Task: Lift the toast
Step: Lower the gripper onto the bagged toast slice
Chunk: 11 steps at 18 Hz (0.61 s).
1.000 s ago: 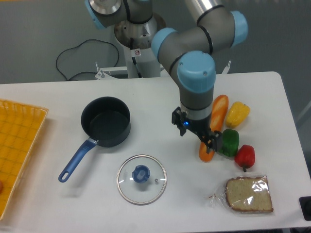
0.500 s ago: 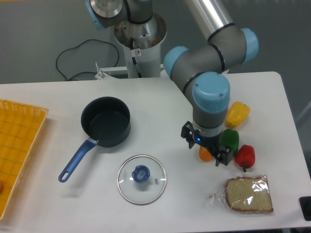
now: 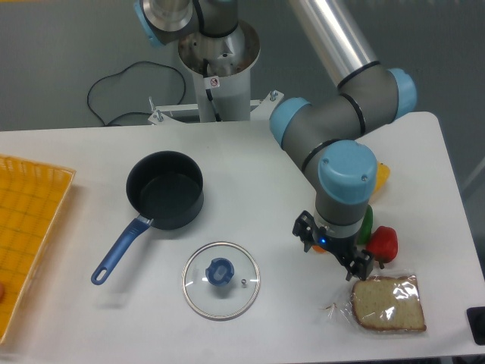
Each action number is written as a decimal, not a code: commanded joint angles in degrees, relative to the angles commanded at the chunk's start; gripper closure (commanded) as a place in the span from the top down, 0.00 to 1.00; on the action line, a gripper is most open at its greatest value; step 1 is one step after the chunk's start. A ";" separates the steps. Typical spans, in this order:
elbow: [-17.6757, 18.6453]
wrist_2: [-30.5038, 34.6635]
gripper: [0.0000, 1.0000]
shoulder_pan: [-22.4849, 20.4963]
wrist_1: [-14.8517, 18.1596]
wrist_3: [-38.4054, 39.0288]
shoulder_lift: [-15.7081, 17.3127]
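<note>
The white table (image 3: 250, 163) was seen carrying everything, with the arm (image 3: 341, 98) reaching down over its right half. An orange tray (image 3: 26, 227) was set at the left edge, partly cut off by the frame. A dark pot (image 3: 164, 188) with a blue handle stood left of the middle, and a glass lid (image 3: 220, 280) with a blue knob lay flat near the front edge, just in front of the pot. The toast (image 3: 387, 302), wrapped in clear shiny plastic, lay flat near the front right corner. The gripper (image 3: 333, 251) was held low, just beside the toast's back left corner; the fingers were wide apart, and nothing was seen between them. A red pepper (image 3: 385, 242) was found just behind the toast, with a green pepper (image 3: 367, 225) and a yellow pepper (image 3: 382, 174) behind it, both largely hidden by the arm.
</note>
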<state>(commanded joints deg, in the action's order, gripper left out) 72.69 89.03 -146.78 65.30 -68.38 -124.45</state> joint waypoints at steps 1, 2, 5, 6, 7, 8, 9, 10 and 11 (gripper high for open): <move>-0.53 0.00 1.00 -0.09 -0.35 -0.09 -0.61; -0.71 0.00 1.00 -0.35 -0.79 -0.09 -1.14; -0.88 -0.09 1.00 -0.97 -3.16 -0.18 -2.29; -1.15 0.00 1.00 -0.97 -3.77 -0.18 -2.90; -1.15 0.00 1.00 -0.97 -4.39 -0.18 -3.34; -1.15 0.00 1.00 -0.97 -4.48 -0.09 -3.61; -1.23 0.00 1.00 -0.97 -4.66 -0.09 -4.04; -1.50 0.00 1.00 -0.97 -5.18 0.00 -4.31; -1.50 0.00 1.00 -0.97 -5.80 0.00 -4.75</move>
<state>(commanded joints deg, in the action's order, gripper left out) 71.19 89.03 -147.74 59.51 -68.38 -129.19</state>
